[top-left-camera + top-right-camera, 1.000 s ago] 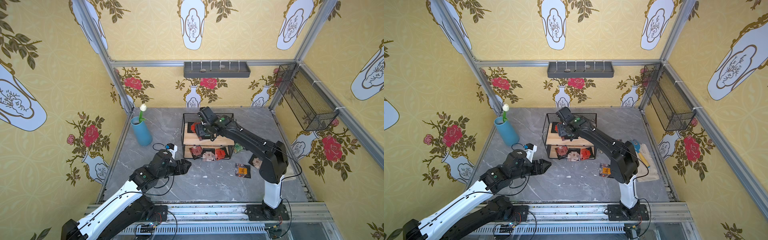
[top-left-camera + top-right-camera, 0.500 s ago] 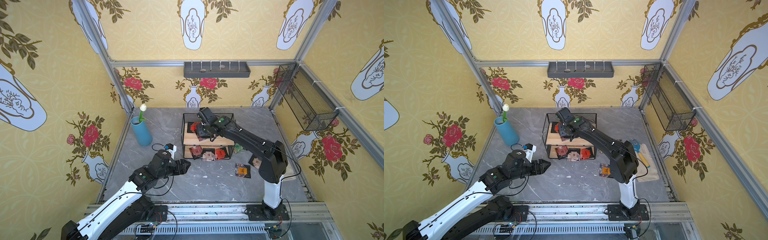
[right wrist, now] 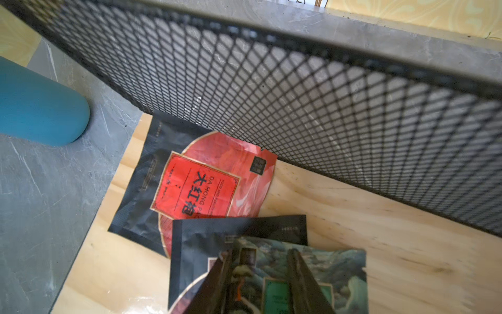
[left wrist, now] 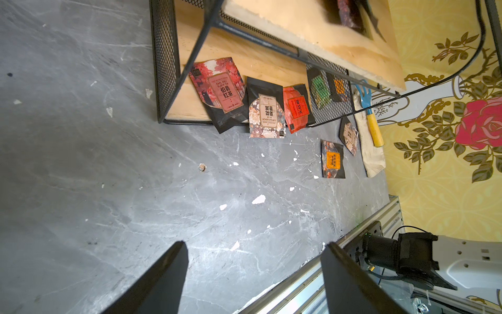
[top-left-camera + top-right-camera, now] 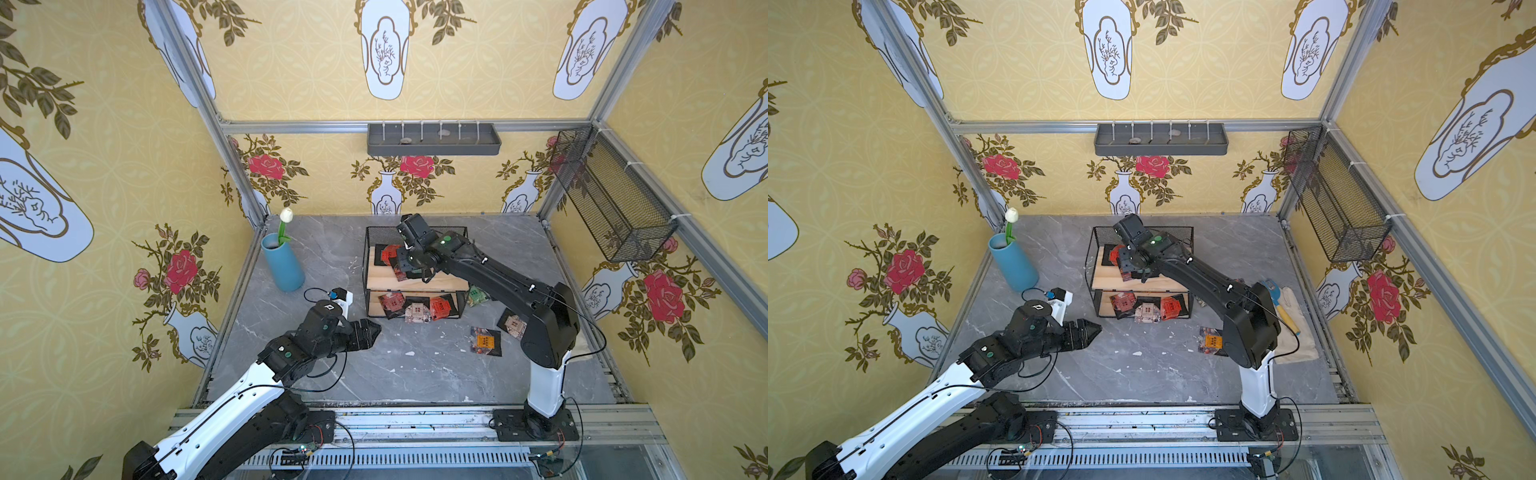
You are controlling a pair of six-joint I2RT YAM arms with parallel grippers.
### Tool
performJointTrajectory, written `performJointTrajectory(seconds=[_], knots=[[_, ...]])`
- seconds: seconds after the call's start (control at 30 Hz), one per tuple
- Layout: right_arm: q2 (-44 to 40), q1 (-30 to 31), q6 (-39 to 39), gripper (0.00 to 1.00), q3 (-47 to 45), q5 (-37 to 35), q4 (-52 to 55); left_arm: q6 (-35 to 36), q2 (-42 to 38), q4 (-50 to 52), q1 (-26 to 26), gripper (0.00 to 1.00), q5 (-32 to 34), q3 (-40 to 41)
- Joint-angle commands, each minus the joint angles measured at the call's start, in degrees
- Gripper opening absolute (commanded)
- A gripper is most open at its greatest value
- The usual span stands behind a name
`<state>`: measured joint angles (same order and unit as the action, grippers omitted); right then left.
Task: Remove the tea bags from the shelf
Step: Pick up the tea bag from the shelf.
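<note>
Shelf (image 5: pixel 415 283) stands rear-centre on desk (image 5: pixel 415 374). Tea bags (image 5: pixel 439 307) on both boards; more on desk to its right. Vase (image 5: pixel 284 266) left.

Black arms (image 5: pixel 490 272), white base links (image 5: pixel 544 386) (green dots (image 5: pixel 446 240)), looping cables (image 5: pixel 340 370), tapered left claw (image 5: pixel 376 330)

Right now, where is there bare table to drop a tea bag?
Free: between vase and shelf; the wide front stretch from the left gripper to the orange bag. Crowded: right of the shelf, with loose bags and cloth; three bags overhang the lower board.
</note>
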<state>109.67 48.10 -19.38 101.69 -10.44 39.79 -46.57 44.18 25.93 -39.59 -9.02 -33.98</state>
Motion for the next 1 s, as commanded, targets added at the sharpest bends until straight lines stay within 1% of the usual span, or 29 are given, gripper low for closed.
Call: performJointTrajectory(seconds=[0.0, 0.17, 0.2, 0.23, 0.27, 0.3, 0.4, 0.47, 0.63, 0.73, 0.8, 0.9, 0.93, 0.97], knots=[[-0.9, -0.1, 0.6, 0.29, -0.5, 0.9, -0.8, 0.0, -0.1, -0.8, 0.1, 0.86, -0.2, 0.2], [-1.1, -0.1, 0.7, 0.19, -0.9, 1.4, -1.1, -0.1, -0.2, -0.7, 0.1, 0.86, -0.1, 0.3], [-1.1, -0.1, 0.8, 0.19, -0.9, 1.6, -1.1, -0.1, -0.2, -0.7, 0.1, 0.86, -0.2, 0.3], [-1.1, -0.1, 0.8, 0.21, -0.8, 1.7, -0.9, -0.1, -0.2, -0.7, 0.1, 0.86, -0.1, 0.3], [-1.2, 0.0, 0.9, 0.31, -0.8, 1.7, -0.5, -0.2, -0.2, -0.7, 0.1, 0.86, -0.1, 0.3], [-1.6, 0.2, 1.0, 0.37, -0.9, 1.1, -0.5, -0.2, -0.3, -0.6, 0.1, 0.86, -0.1, 0.3], [-3.4, 1.0, 1.6, 0.44, -2.2, 0.0, -0.9, -0.2, -0.3, -0.6, 0.1, 0.86, -0.1, 0.3], [-4.9, 1.5, 2.2, 0.45, -3.1, -0.2, -1.5, -0.2, -0.1, -0.7, 0.1, 0.86, -0.2, 0.2], [-9.0, 3.0, 4.8, 0.62, -4.7, -1.4, -1.1, -0.1, 0.6, -0.9, 0.1, 0.86, -0.6, -0.2], [-13.0, 3.1, 8.2, 0.74, -8.3, 0.1, -2.2, -0.1, 0.6, -0.8, 0.1, 0.86, -0.6, -0.5], [-15.8, 3.1, 12.1, 0.83, -11.4, 1.3, -3.1, 0.0, 0.5, -0.7, 0.1, 0.86, -0.7, -0.5], [-19.2, 3.3, 18.2, 0.88, -15.4, 3.4, -4.2, -0.1, 0.6, -0.8, 0.1, 0.86, -0.7, -0.4], [-20.6, 3.4, 20.8, 0.95, -17.5, 4.2, -5.4, -0.1, 0.7, -0.8, 0.1, 0.86, -0.7, -0.4], [-22.1, 3.5, 23.0, 0.97, -19.5, 4.8, -6.6, -0.1, 0.7, -0.8, 0.1, 0.86, -0.7, -0.5]])
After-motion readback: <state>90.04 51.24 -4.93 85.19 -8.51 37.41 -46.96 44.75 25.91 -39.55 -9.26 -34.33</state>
